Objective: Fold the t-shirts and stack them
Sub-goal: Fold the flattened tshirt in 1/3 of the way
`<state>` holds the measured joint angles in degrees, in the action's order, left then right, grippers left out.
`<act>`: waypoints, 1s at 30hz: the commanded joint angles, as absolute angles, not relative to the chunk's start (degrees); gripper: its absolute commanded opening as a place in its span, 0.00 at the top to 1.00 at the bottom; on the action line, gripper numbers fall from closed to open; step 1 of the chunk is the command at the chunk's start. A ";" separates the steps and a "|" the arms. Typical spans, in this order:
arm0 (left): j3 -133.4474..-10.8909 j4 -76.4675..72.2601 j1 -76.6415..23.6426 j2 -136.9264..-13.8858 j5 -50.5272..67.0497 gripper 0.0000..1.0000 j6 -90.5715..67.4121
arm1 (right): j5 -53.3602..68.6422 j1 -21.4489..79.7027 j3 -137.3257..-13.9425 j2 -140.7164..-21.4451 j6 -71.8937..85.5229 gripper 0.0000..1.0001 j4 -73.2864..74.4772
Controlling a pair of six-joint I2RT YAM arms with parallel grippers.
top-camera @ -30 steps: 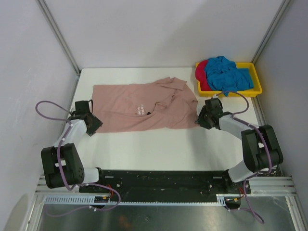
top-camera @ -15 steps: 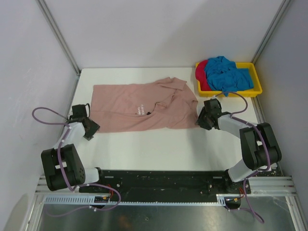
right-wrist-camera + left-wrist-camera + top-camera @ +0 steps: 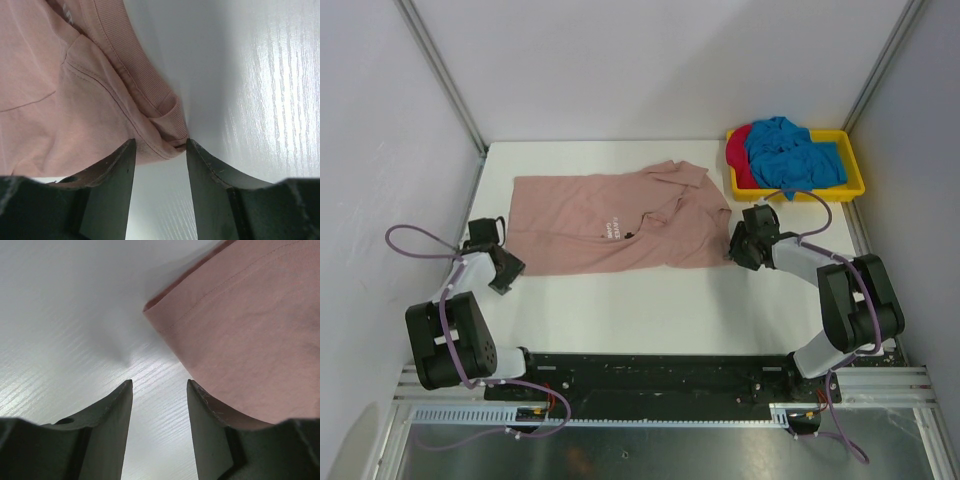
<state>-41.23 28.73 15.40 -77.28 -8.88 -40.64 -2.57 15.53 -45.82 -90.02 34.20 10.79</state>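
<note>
A dusty pink t-shirt (image 3: 610, 225) lies spread on the white table, its right part folded over and rumpled. My left gripper (image 3: 506, 268) sits low at the shirt's near-left corner. In the left wrist view it (image 3: 159, 382) is open with bare table between its fingers, and the pink hem (image 3: 250, 330) lies just right of them. My right gripper (image 3: 740, 246) is at the shirt's right edge. It (image 3: 160, 141) is also open, with the ribbed pink edge (image 3: 167, 122) lying just at the fingertips. A blue t-shirt (image 3: 790, 150) and a red one (image 3: 740, 150) are bunched together at the back right.
A yellow tray (image 3: 855, 178) at the back right corner holds the blue and red shirts. White walls with metal posts close in the table on the left, back and right. Purple cables loop beside each arm.
My left gripper has drawn back left and toward the near edge, off the shirt's edge. The right gripper has barely moved and its jaws stand slightly wider.
</note>
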 commanded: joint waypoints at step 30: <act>-40.44 28.05 18.52 -75.30 -10.48 0.48 -39.76 | -3.67 16.90 -48.43 -93.94 32.20 0.57 13.73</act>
<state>-40.97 28.64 17.41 -77.03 -9.10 -40.51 -4.49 16.23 -48.25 -91.98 31.70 12.67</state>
